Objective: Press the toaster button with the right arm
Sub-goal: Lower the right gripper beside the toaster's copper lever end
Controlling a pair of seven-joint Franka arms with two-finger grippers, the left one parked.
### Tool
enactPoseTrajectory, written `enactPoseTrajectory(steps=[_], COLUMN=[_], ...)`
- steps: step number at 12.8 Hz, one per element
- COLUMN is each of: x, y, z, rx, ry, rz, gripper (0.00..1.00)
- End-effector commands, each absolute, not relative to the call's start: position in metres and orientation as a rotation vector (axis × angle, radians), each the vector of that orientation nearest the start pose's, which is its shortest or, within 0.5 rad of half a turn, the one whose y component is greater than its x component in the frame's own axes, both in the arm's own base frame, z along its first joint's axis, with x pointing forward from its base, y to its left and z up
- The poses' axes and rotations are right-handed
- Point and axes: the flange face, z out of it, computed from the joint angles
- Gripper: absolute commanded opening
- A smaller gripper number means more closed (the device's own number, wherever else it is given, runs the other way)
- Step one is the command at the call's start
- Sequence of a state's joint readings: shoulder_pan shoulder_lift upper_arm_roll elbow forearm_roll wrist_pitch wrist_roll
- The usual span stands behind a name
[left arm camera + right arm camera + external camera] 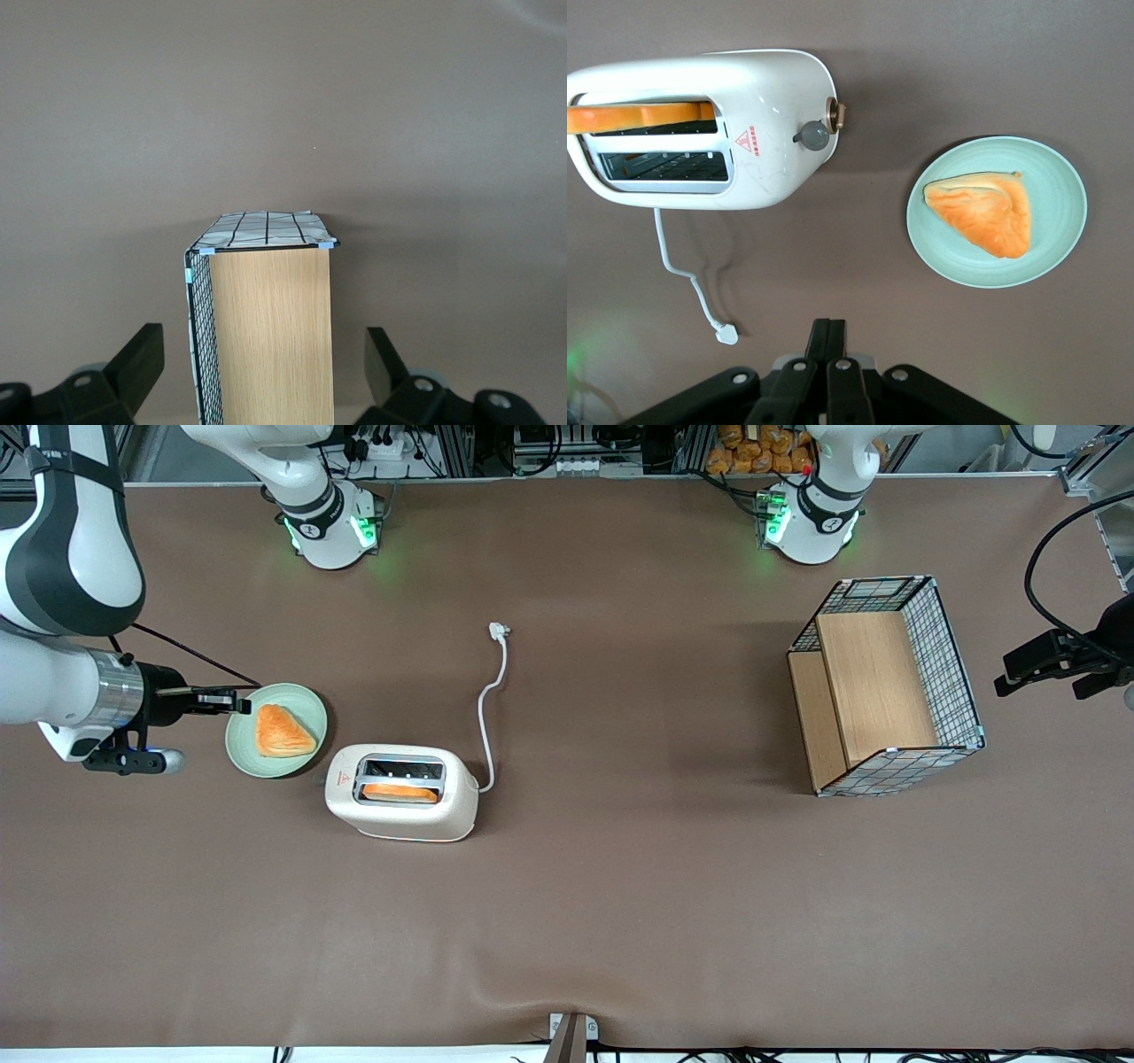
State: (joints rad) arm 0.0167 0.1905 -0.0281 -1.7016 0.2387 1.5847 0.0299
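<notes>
Brown table (620, 886): gripper (241, 706), jaws together, above plate (237, 757); approach step; next, descend to toaster button (813, 135) on toaster (403, 828).

The toaster button (812, 135) cannot be seen in the front view; it is hidden on the narrow end of the toaster (403, 793). The right arm (62, 593) is cut off by the edge there. The gripper (827, 341) is fully in view.
</notes>
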Motion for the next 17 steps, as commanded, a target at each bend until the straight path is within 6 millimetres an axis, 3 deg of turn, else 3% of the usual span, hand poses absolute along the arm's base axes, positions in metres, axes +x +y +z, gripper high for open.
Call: enactPoseTrajectory(steps=[1,6,13,17], x=[0.587,0.585,0.585,0.584], y=[0.017,0.017,0.019,0.016], z=[0.453,0.428,0.408,0.381], rx=[-2.856,-2.858,-2.811,-2.806], ry=[0.133,0.125,0.15,0.115], rz=[0.436,0.424,0.393,0.349], gripper=[0.0,0.01,0.01,0.01])
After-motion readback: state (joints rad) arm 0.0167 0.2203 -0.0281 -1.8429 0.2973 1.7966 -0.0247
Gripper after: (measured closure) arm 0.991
